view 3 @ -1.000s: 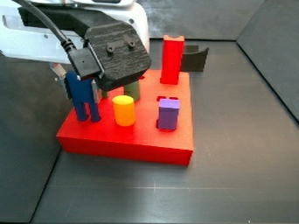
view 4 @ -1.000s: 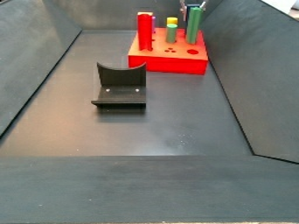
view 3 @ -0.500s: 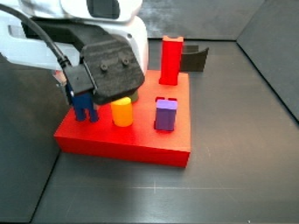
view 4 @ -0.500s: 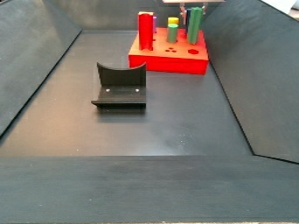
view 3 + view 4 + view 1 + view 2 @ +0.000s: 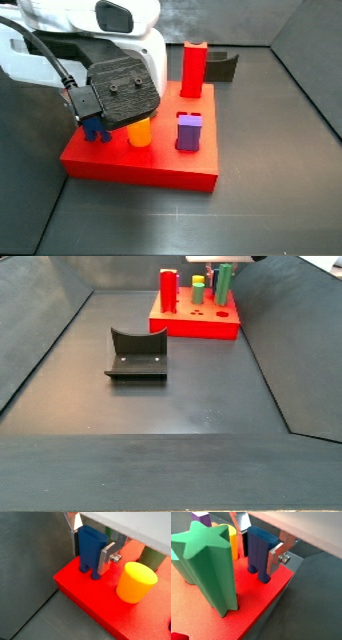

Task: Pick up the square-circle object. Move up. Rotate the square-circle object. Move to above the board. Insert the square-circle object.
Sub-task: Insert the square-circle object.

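Observation:
The square-circle object is a slim dark-blue peg. It stands upright with its two-lobed lower end at the top face of the red board, near a corner. It also shows in a wrist view and, mostly hidden by the hand, in a side view. My gripper is shut on it, with a silver finger flat against each side. In a side view the gripper is low over the board's left corner.
A yellow cylinder, a green star peg, a purple block and a tall red post stand on the board. The fixture stands on the dark floor. Dark walls enclose the bin.
My gripper has moved down with the blue peg. Less of the peg shows above the board now than one second ago.

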### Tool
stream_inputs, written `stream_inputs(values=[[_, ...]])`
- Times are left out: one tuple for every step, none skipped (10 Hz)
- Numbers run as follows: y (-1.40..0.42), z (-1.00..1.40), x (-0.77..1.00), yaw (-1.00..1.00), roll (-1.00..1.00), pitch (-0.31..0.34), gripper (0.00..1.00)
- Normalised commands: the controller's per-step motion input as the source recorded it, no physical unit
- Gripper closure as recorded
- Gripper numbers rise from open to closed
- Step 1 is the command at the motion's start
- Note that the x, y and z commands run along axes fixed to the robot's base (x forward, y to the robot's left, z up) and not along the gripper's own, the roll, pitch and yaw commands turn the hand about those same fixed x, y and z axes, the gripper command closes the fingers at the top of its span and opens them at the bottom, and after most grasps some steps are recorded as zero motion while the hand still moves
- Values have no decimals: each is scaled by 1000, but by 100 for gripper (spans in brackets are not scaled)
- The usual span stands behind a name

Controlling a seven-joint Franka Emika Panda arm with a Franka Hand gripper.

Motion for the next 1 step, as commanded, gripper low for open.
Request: stream_inputs(values=[[0, 0, 0, 0, 0, 0, 100]])
